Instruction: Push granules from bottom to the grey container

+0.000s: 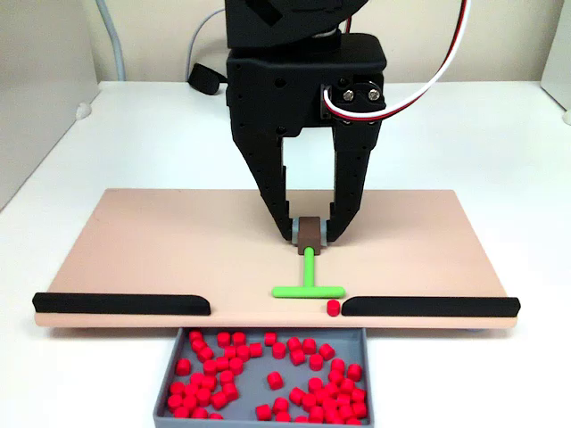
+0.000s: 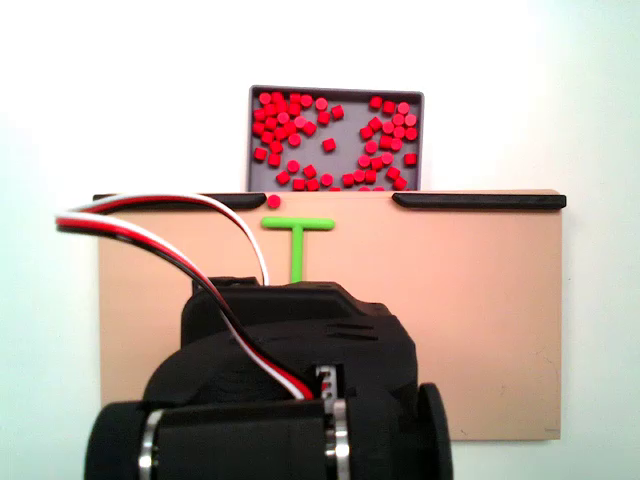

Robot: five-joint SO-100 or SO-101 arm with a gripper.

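Nearest sits the shallow grey plastic container (image 1: 169, 385) full of small red granules (image 1: 275, 380) — one granule (image 1: 333, 308) remains on the tan flat board (image 1: 161, 241), upon a white table (image 1: 464, 143). My pincer (image 1: 310, 234) pinches the green T-shaped pusher (image 1: 308, 283) by its brown handle.

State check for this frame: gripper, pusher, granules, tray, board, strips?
gripper: shut on the pusher's brown handle.
pusher: held, crossbar on the board near the gap.
granules: nearly all in the tray.
stray granule: on the board's edge, in the gap.
tray: holding granules, below the gap.
board: flat.
strips: along the board's edge, gap between.
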